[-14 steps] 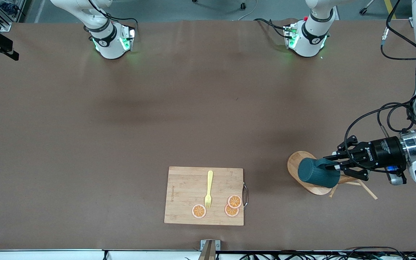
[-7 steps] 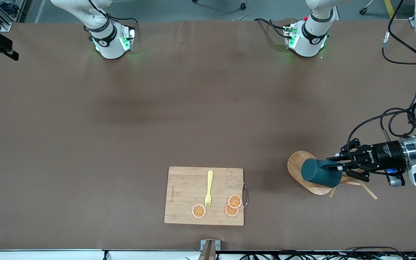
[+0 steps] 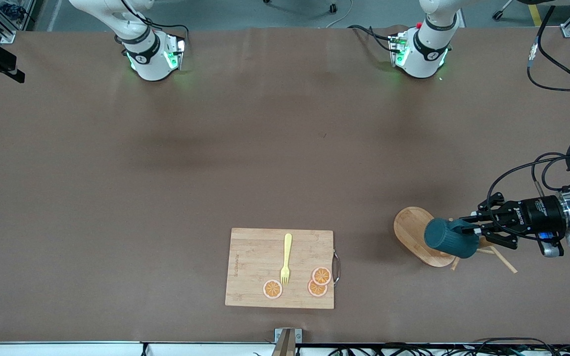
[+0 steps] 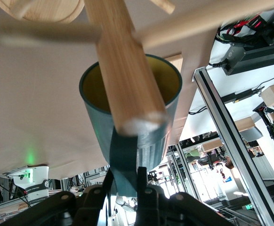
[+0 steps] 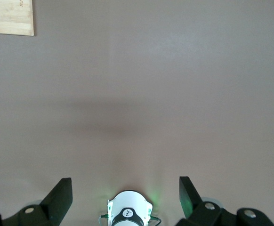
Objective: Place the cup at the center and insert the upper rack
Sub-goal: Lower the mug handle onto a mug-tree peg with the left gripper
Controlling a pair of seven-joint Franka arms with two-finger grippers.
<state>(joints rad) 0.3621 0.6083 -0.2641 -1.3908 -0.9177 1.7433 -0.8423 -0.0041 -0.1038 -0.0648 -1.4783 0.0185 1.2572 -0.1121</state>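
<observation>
While left pincer (image 3: 469, 230) pinches cup (image 3: 449, 239) handle, cup lies sideways, mouth away from pincer; right pincer (image 5: 125, 195) spread.

Left gripper (image 3: 468, 230) clamped, right gripper (image 5: 125, 195) wide

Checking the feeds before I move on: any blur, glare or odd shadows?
Left wrist view: the rack's post is soft, too close; the cup in the left pincer reads better. Front view: sharp, green base glow. Right wrist view: faint shadow band on the table.
</observation>
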